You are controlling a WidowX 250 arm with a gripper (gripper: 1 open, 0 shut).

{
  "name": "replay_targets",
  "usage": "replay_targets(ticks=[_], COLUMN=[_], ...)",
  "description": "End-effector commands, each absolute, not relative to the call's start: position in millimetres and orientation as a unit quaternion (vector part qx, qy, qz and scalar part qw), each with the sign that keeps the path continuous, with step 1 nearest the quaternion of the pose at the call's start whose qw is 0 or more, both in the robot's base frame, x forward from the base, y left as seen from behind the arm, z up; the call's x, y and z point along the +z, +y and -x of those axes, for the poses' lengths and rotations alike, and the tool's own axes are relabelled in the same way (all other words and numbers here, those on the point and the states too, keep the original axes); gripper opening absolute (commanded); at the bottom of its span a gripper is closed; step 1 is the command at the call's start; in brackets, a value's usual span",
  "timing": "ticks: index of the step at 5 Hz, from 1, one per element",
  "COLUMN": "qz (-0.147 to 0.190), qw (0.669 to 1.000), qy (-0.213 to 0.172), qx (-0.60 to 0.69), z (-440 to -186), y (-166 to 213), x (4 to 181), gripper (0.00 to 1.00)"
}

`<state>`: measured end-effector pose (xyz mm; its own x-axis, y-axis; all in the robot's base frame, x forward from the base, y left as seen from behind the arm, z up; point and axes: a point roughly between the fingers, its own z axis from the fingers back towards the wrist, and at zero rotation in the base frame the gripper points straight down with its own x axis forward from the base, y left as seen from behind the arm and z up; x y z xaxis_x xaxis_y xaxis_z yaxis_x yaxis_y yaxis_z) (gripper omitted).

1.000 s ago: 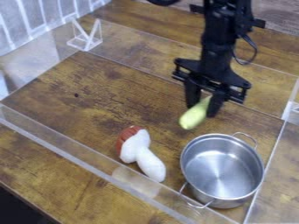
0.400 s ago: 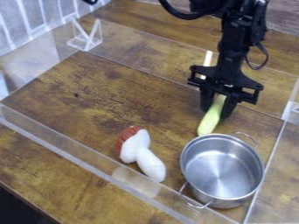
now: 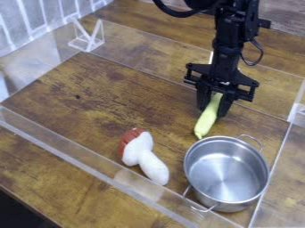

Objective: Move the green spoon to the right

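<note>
Now: pot (image 3: 226, 174) bare inside | green spoon (image 3: 208, 118) just beside rim

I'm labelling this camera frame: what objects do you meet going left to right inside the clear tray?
White toy with a reddish-brown end → green spoon, hanging from the gripper → steel pot, whose span overlaps the spoon's but reaches farthest right.

The single black arm descends from the upper edge of the view, wrist vertical. The pincer (image 3: 218, 96) points straight down toward the surface (image 3: 95, 98). Its jaws are partly closed, clamped on the upper end of the green spoon (image 3: 209, 118).
</note>
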<state>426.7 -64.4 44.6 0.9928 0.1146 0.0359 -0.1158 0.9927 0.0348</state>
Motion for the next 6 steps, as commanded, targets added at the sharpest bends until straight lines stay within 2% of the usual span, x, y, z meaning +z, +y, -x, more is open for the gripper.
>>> replay_targets(ticks=[1,4,5,6], qz=[-0.007,-0.003,-0.005,-0.004], qw=[0.998,0.997,0.998,0.998], qy=[-0.045,-0.034,-0.028,-0.028], qx=[0.035,0.072,0.06,0.052], z=[-432.8,-420.4,-419.4,-418.6], y=[-55.2,-36.3,-33.7,-31.2], x=[61.8,46.1,53.5,63.9], gripper=[0.0,0.0,1.0,1.0])
